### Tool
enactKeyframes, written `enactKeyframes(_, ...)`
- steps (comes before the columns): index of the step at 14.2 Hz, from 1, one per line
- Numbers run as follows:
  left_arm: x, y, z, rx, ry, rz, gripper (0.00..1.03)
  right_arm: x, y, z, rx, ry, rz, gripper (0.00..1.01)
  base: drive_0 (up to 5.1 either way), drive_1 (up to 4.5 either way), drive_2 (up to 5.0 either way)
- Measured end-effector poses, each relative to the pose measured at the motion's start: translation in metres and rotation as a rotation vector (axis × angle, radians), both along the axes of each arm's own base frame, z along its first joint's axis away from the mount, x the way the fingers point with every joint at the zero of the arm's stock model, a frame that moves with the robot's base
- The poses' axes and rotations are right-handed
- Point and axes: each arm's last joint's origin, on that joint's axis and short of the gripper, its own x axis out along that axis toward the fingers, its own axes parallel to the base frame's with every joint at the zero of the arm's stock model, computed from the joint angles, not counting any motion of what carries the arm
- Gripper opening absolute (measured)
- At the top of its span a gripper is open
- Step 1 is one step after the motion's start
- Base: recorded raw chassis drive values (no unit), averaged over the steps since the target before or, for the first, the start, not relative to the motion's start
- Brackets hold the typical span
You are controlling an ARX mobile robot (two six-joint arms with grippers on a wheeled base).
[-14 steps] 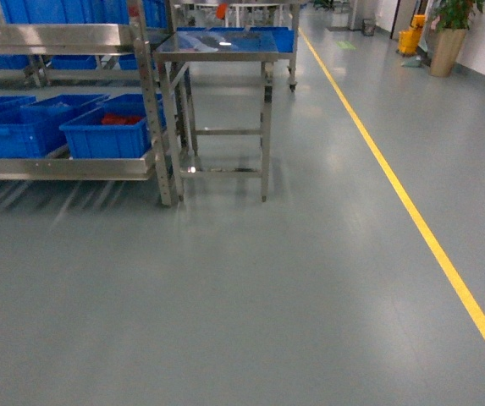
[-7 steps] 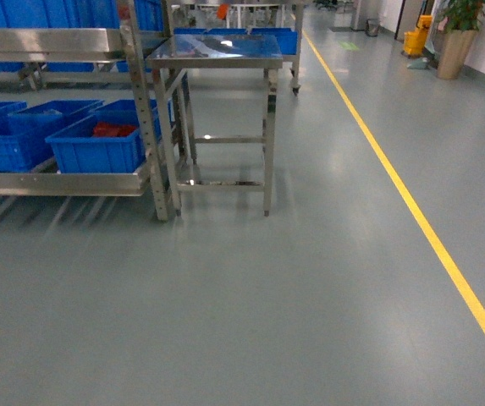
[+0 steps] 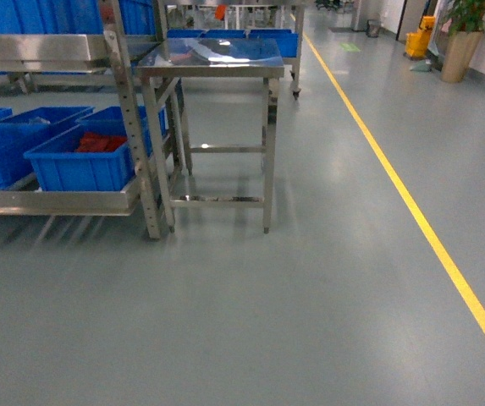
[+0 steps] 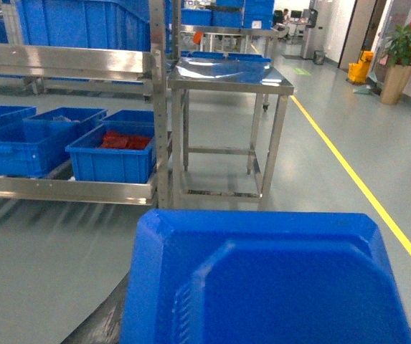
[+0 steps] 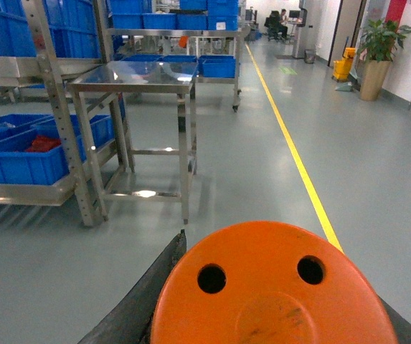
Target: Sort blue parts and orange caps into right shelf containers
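Rack and table sit lower and further left in the head view than a second ago, so the base is rolling straight ahead toward them. That steel table (image 3: 211,52) stands just beside the rack (image 3: 132,127), whose lower shelf holds blue crates (image 3: 79,161); the nearest one has red-orange pieces (image 3: 100,142) in it.

Neither arm shows in the head view. Each wrist camera is filled at the bottom by its load: a blue part (image 4: 270,279) under the left wrist, an orange cap (image 5: 273,287) with two holes under the right. Both seem to be carried, each gripper closed on its piece, but I cannot tell how far open either gripper stands.

My read is that this is the transit step: driving to the shelf with one piece per arm, nothing sorted yet. Next the base has to close in and square up to the crates (which crate takes which colour is not clear from here), stopping short of the table legs (image 3: 266,152).
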Motion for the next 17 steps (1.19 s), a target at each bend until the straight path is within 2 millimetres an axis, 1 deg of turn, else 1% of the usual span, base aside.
enactKeyframes(17,0.0,0.0,0.0,0.0,0.0,0.0,0.41,0.0,0.0,0.0001,0.0,-0.001,0.0,0.43,0.1,4.36,-4.2)
